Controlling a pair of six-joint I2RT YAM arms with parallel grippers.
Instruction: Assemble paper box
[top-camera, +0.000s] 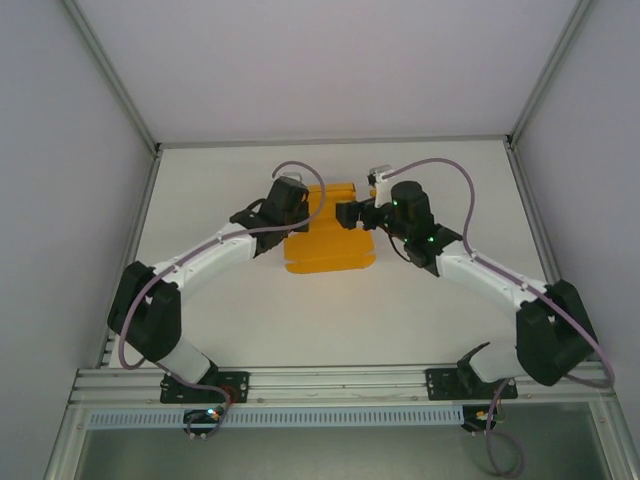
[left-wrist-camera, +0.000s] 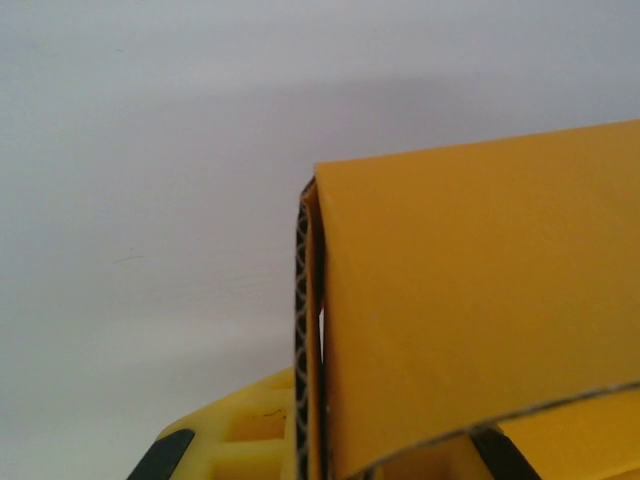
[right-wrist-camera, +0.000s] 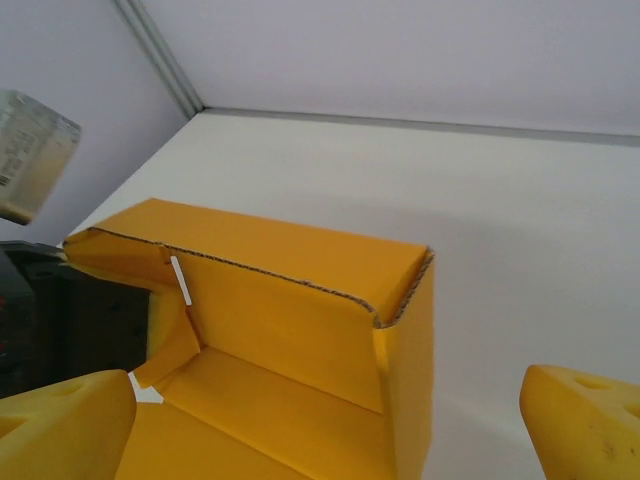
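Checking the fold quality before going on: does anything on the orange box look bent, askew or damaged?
Yes, mildly. In the right wrist view the small corner flap inside the paper box leans inward, creased, instead of lying flush against its wall. No tears visible otherwise.

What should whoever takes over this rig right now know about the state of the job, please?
Left gripper: shut, pinching the card at the far left of the box.
Right gripper: open, jaws wide apart at the box's right end, holding nothing.
Box: mid-table, between the two arms.
Done: the far wall stands upright, with its corner flaps folded in.
Left: the near part lies flat, so the remaining walls and flaps probably need raising and tucking before the box can be closed.
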